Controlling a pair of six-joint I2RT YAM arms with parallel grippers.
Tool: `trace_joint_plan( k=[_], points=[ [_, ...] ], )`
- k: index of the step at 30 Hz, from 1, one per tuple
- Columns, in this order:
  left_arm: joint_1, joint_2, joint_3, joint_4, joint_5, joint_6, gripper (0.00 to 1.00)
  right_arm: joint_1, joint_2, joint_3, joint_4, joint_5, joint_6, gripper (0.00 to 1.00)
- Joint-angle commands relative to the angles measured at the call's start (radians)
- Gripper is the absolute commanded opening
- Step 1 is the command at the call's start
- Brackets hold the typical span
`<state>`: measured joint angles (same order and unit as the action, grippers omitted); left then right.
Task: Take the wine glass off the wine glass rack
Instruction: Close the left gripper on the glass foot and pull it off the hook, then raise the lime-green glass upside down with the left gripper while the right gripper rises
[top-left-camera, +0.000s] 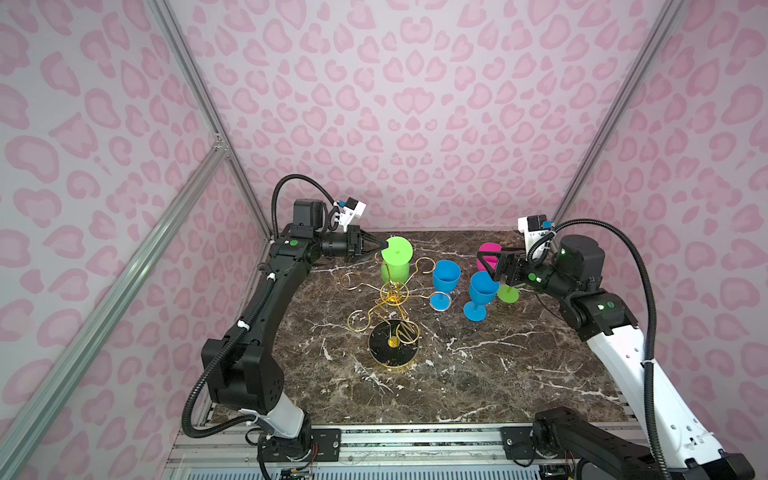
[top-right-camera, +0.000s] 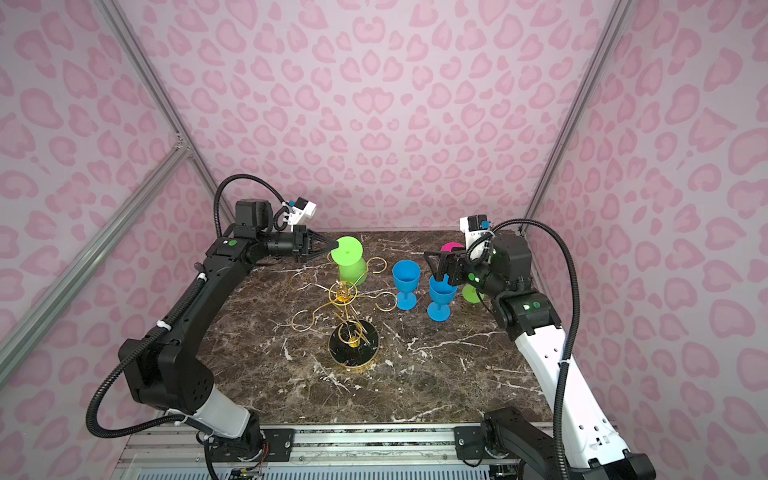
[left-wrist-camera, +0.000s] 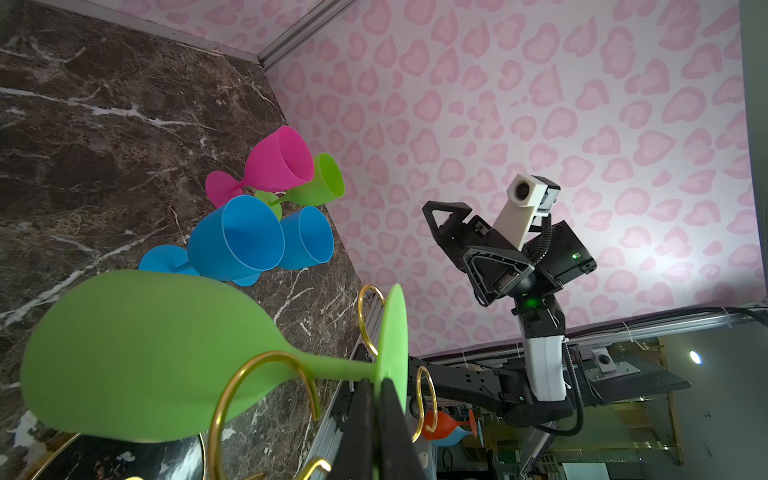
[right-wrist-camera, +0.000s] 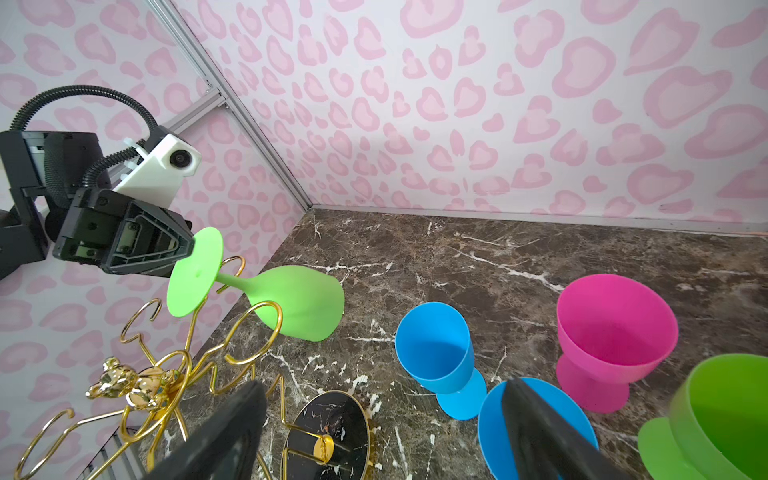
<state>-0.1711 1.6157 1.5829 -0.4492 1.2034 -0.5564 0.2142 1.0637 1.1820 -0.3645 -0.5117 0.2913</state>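
Observation:
A lime-green wine glass (top-left-camera: 397, 259) (top-right-camera: 351, 259) hangs tilted, bowl down and round foot up, at the far side of the wine glass rack (top-left-camera: 392, 293) (top-right-camera: 343, 293). My left gripper (top-left-camera: 384, 248) (left-wrist-camera: 376, 380) is shut on the rim of the glass's foot. The stem (right-wrist-camera: 235, 282) lies beside a gold loop hook; whether it still rests in the hook I cannot tell. The rack's black gold-rimmed base (top-left-camera: 392, 345) (right-wrist-camera: 328, 436) stands nearer the front. My right gripper (top-left-camera: 488, 268) (right-wrist-camera: 382, 386) is open and holds nothing, above a blue glass.
Upright on the marble table (top-left-camera: 478, 374), to the right of the rack, stand two blue glasses (top-left-camera: 446, 276) (top-left-camera: 482, 291), a pink one (right-wrist-camera: 615, 332) and a second green one (right-wrist-camera: 727, 411). The pink patterned back wall (top-left-camera: 415, 124) is close behind them.

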Motion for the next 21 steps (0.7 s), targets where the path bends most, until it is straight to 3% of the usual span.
trace_joint_plan(
  k=[1,5,21],
  points=[
    [-0.001,0.019,0.034,0.043,0.001,-0.031,0.04,0.002,0.002,0.003,0.013,0.011,-0.013,0.90],
    [0.000,0.037,0.041,0.132,0.005,-0.107,0.04,0.002,0.002,0.005,0.009,0.014,-0.018,0.90],
    [0.061,0.088,0.168,0.217,-0.036,-0.217,0.04,0.001,0.002,0.024,-0.010,0.028,-0.044,0.90]
  ],
)
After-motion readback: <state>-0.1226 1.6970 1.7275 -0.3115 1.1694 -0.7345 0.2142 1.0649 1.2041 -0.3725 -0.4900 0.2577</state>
